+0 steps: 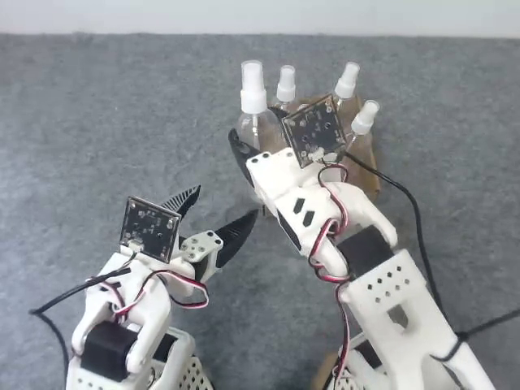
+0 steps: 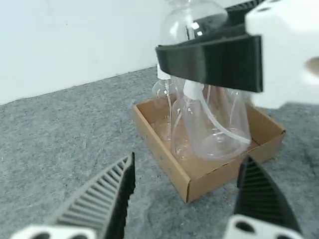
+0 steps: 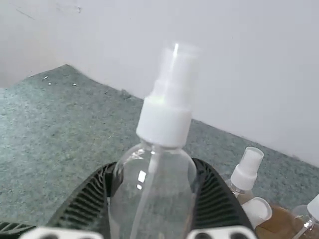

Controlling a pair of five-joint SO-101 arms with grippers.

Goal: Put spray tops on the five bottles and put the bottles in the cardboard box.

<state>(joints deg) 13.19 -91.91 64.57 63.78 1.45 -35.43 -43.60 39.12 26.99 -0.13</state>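
Toward the far side of the grey tabletop (image 1: 97,122), the right tool (image 1: 258,136) is clamped around a clear bottle (image 3: 149,199), its black fingers (image 3: 84,204) pressed to either side of the body. That bottle stands upright in the grip and already wears a white spray top (image 3: 167,112). It hangs at the edge of the cardboard box (image 2: 159,154), on the side nearer the left arm — whether it is over the box or just beside it, I cannot tell. Inside the box stand other bottles (image 2: 212,132), upright and close together. In the high view, three of their white tops rise around the right arm's wrist camera. Nearer the arm bases, the left tool (image 1: 221,205) hovers over bare tabletop with its fingers spread wide and nothing between them — well apart from the box and pointing toward it. A white wall (image 2: 75,40) rises behind the tabletop.
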